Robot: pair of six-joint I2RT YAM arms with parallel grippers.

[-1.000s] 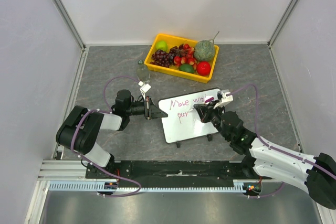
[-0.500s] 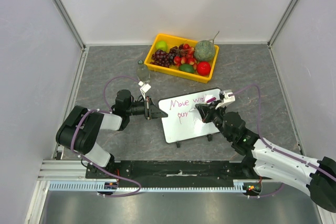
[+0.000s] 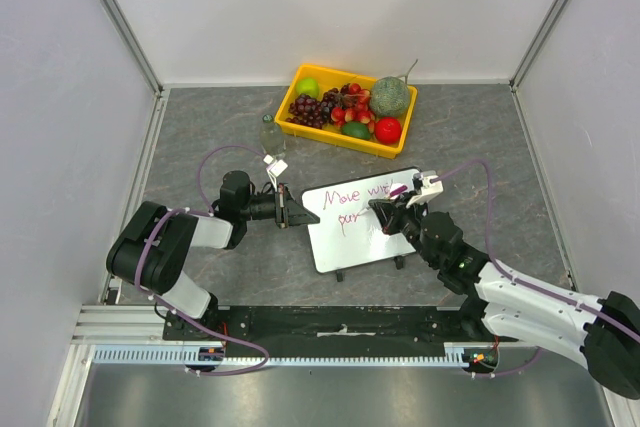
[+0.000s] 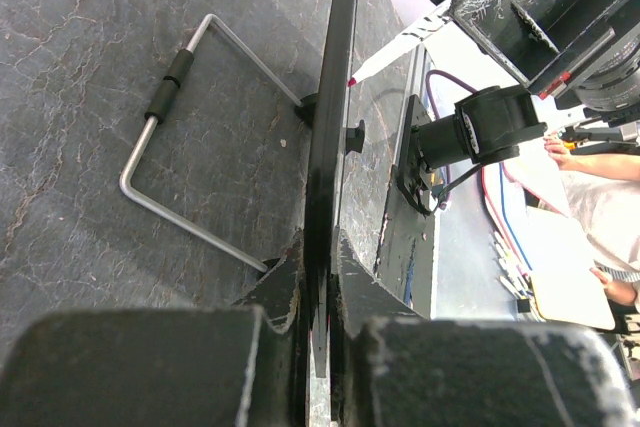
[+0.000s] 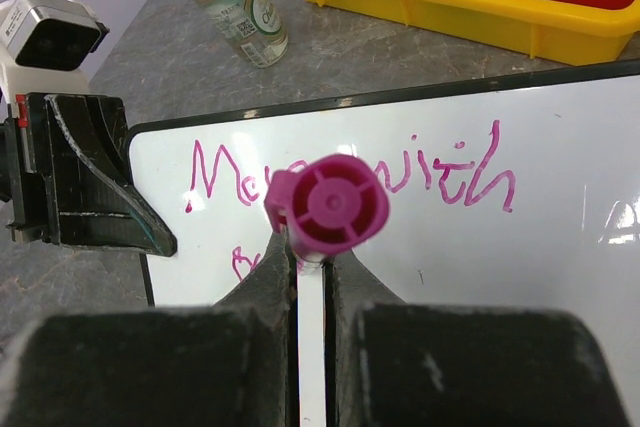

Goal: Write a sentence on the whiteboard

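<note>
The whiteboard (image 3: 350, 247) lies mid-table, its black rim edge-on in the left wrist view (image 4: 335, 97). My left gripper (image 3: 290, 217) (image 4: 322, 277) is shut on the board's left edge. The sentence (image 3: 355, 193) (image 5: 440, 172) reads "Move with" in magenta, with a few letters of a second line (image 3: 350, 217) below it. My right gripper (image 3: 383, 209) (image 5: 312, 267) is shut on a magenta marker (image 3: 400, 189) (image 5: 328, 205), tilted over that second line. The marker's tip (image 4: 375, 65) meets the board face.
A yellow tray (image 3: 335, 139) (image 5: 450, 12) of fruit stands behind the board. A small clear bottle (image 3: 268, 133) (image 5: 235, 7) stands left of the tray. A wire stand (image 4: 190, 147) folds out from the board's underside. Grey walls enclose the table on three sides.
My right gripper with the marker shifted slightly right, then back left over the second line. The left arm and the whiteboard have not moved.
</note>
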